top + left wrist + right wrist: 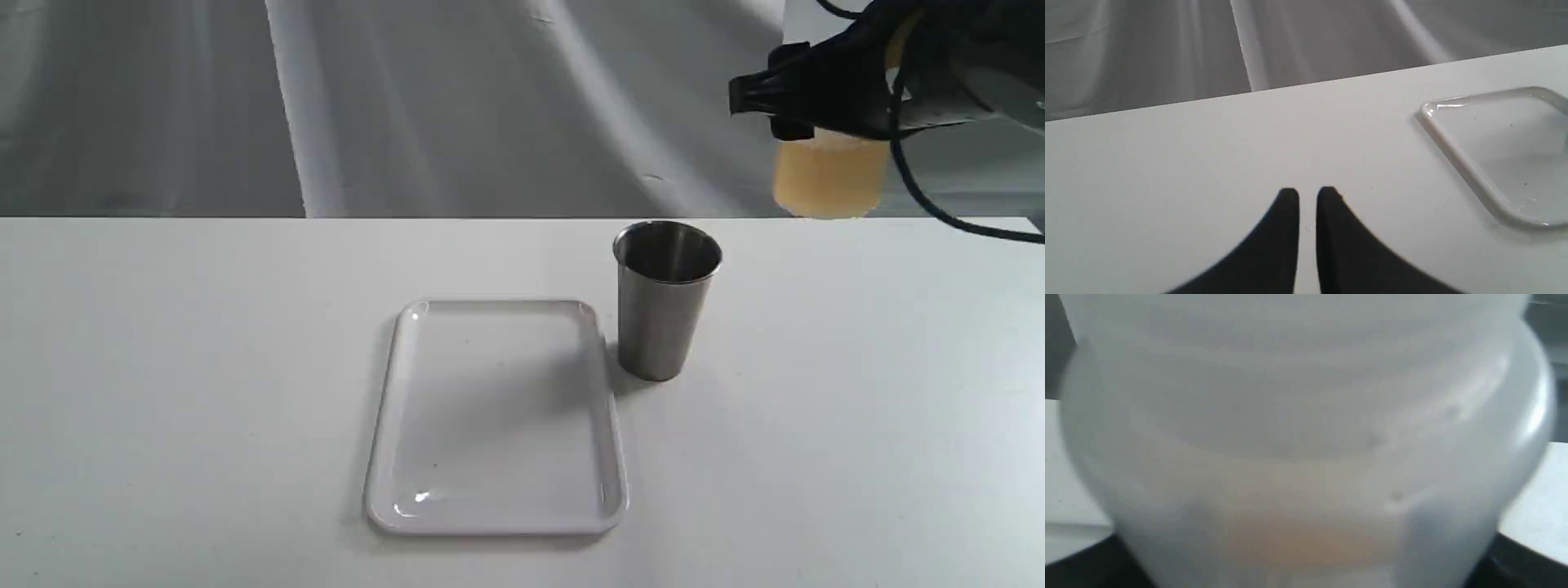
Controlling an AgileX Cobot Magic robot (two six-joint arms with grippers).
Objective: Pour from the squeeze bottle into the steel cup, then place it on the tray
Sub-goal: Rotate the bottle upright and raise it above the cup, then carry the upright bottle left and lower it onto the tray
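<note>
The tray [490, 408] is shown lying flat at the middle of the table [163, 367], with the cup [665, 302] standing upright just right of its far right corner. The bottle [829, 180], amber liquid in its lower part, is held clear of the table, above and to the right of the cup, clamped in the right gripper [824, 106]. The left gripper [1307, 196] is seen over bare table left of the tray, fingers nearly together, empty.

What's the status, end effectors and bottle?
Right end effector shut on translucent whitish squeeze bottle, aloft near brushed steel cup. Left end effector shut, empty. White plastic tray bare.
</note>
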